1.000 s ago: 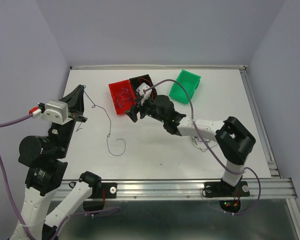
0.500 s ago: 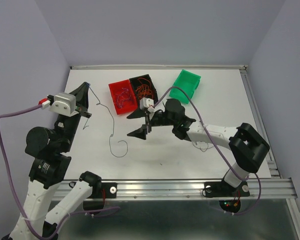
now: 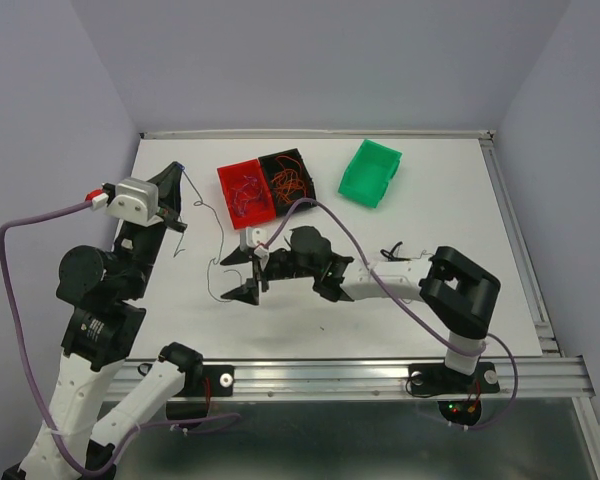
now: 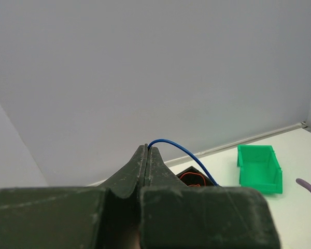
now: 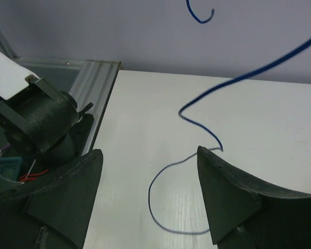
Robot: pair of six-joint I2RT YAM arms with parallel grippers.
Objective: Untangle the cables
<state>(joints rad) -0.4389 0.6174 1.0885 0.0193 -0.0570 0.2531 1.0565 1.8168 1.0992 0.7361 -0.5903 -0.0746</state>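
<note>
My left gripper (image 3: 176, 169) is raised above the table's left side, shut on one end of a thin blue cable (image 3: 220, 238). The cable hangs down in curves above the table. In the left wrist view the jaws (image 4: 146, 149) are pressed together with the blue cable (image 4: 182, 152) arching out of the tips. My right gripper (image 3: 236, 277) is open and empty, low over the table, with its fingers on either side of the cable's lower end. In the right wrist view (image 5: 149, 150) the cable's loop (image 5: 159, 208) hangs in the air between the fingers. More red and purple cables lie in the bins.
A red bin (image 3: 232, 177), a black bin (image 3: 280, 159) with orange cables and a green bin (image 3: 371, 172) stand at the back. Loose dark strands (image 3: 394, 250) lie by the right arm. The left arm's base (image 5: 36, 122) shows in the right wrist view.
My right gripper has swung away from the bins, left and toward the near edge, to the cable's lower end. My left gripper has shifted slightly right, still holding the blue cable.
</note>
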